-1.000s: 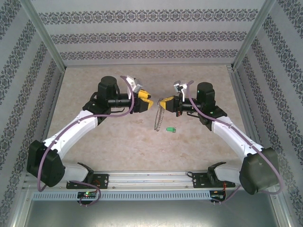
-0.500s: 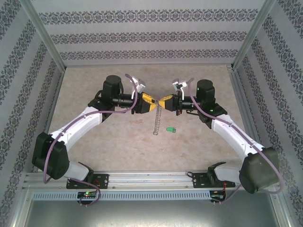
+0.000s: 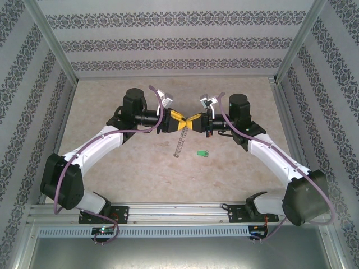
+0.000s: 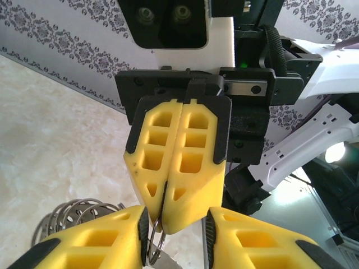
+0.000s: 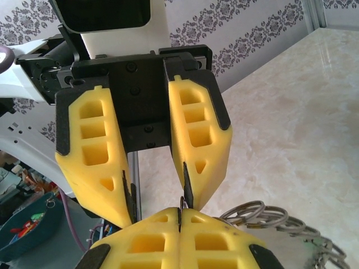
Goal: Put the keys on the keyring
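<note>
The ring is being passed between claws. The right claw [image 3: 193, 121] is clamped shut on the keyring [image 3: 179, 143], which dangles over the middle of the table [image 3: 112, 174]. The left claw [image 3: 177, 119] stands partly open, straddling those tips. The green key [image 3: 202, 153] lies untouched just beside the dangling loops. Next, likely, the left claw must pinch the wire, freeing the right claw for the key.

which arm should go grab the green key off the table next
Right, probably. The right gripper is shut on the keyring, holding it up, while the left gripper has its jaws open to take it over. The green key lies loose close by.
</note>
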Robot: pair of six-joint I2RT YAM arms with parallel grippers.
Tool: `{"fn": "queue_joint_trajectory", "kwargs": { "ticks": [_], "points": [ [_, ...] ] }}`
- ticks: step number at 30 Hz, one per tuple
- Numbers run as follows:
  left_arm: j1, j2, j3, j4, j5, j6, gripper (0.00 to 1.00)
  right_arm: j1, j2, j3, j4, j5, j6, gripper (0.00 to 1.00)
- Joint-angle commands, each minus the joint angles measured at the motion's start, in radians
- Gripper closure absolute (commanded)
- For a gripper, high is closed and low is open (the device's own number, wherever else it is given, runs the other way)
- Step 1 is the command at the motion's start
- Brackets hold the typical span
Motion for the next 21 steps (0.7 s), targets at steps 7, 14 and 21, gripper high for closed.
{"fn": "queue_joint_trajectory", "kwargs": {
  "ticks": [7,14,21],
  "points": [
    [0.009,-0.006,-0.008,0.053,0.046,-0.007,0.62,-0.008,-0.005,0.036,0.022,0.001,-0.017,1.0],
    [0.012,-0.006,-0.02,0.057,0.053,-0.008,0.64,-0.018,-0.016,0.028,0.032,-0.005,-0.009,1.0],
    [0.018,-0.01,-0.042,0.064,0.009,-0.001,0.55,-0.018,-0.032,0.019,0.041,-0.018,-0.001,1.0]
  ]
}}
